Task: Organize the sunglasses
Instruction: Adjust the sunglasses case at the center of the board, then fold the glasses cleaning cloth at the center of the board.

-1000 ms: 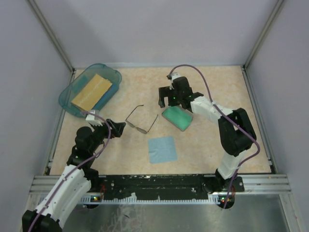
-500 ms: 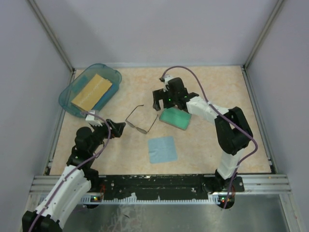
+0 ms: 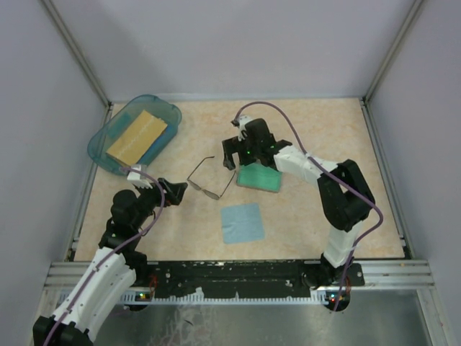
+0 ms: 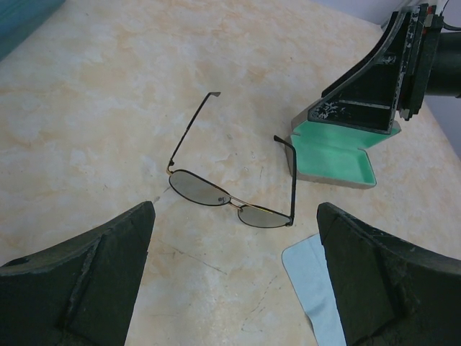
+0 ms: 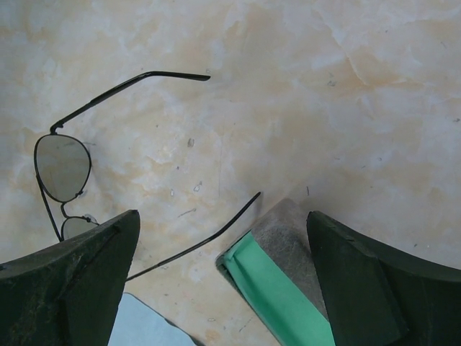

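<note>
- Seen from above, the right pincer [image 3: 240,156] hangs over the far edge of the case [image 3: 259,178], so that edge is hidden
- In the right wrist view, one lens of the sunglasses [image 5: 63,167] is half lost behind one of the pincer's fingers [image 5: 72,288], and the case runs off the bottom edge
- The cloth [image 5: 142,326] shows there only as a corner
- In the left wrist view the bin [image 4: 18,14] is a sliver at the top left
- What the tan block [image 3: 137,135] in the bin is cannot be told
</note>
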